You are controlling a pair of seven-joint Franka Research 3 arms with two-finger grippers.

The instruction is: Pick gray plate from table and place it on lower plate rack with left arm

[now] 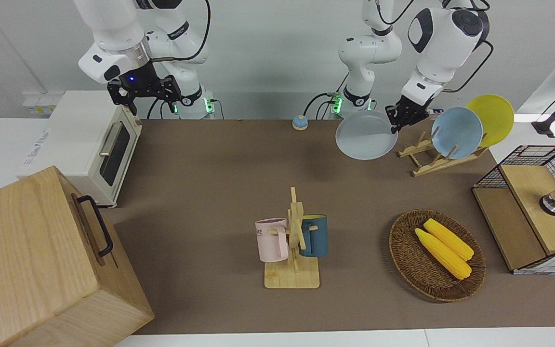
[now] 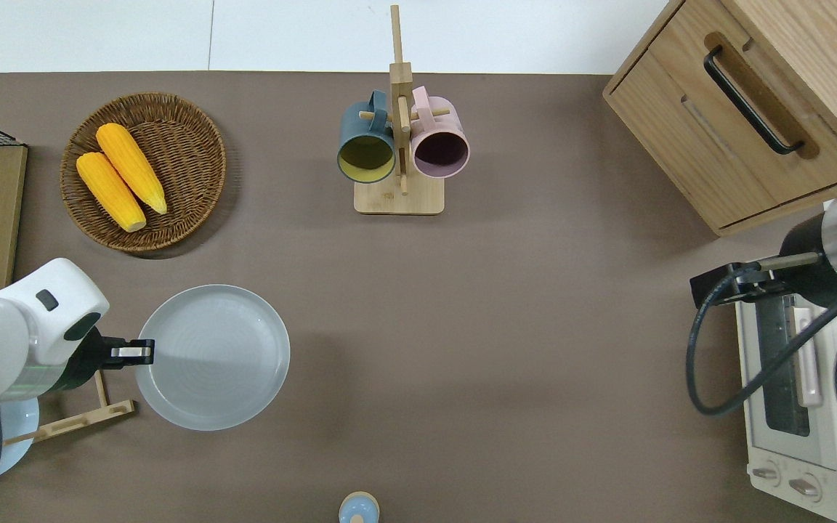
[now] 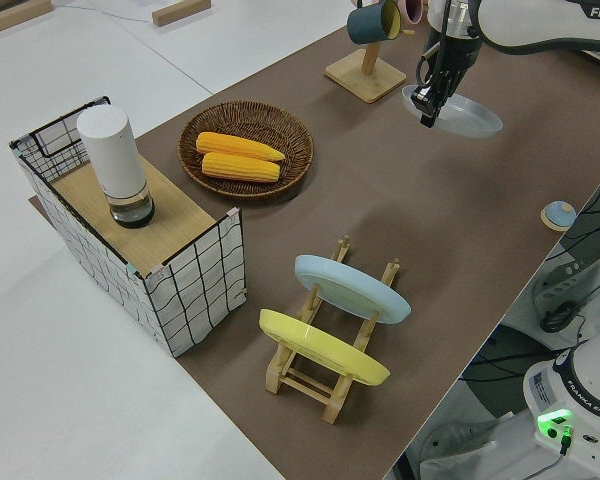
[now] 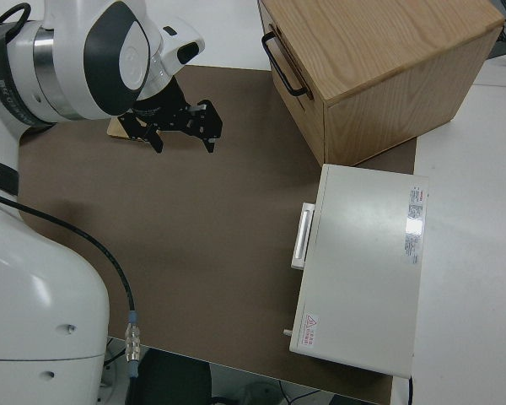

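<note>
My left gripper (image 1: pixel 399 116) is shut on the rim of the gray plate (image 1: pixel 365 136) and holds it nearly level in the air, above the table (image 1: pixel 210 168). In the overhead view the left gripper (image 2: pixel 144 352) and the gray plate (image 2: pixel 215 356) are over bare tabletop just beside the lower plate rack (image 2: pixel 84 419). The rack (image 1: pixel 424 169) holds a sky-blue plate (image 1: pixel 456 132) and a yellow plate (image 1: pixel 492 118) in its upper slots; its lower slots are bare. The right arm is parked, its gripper (image 4: pixel 183 142) open.
A wooden mug stand (image 1: pixel 294 241) with two mugs stands mid-table. A wicker basket (image 1: pixel 405 255) with corn and a wire crate (image 1: pixel 528 207) are at the left arm's end. A toaster oven (image 1: pixel 89 144) and wooden cabinet (image 1: pixel 32 260) are at the right arm's end. A small bell (image 1: pixel 299 122) sits near the robots.
</note>
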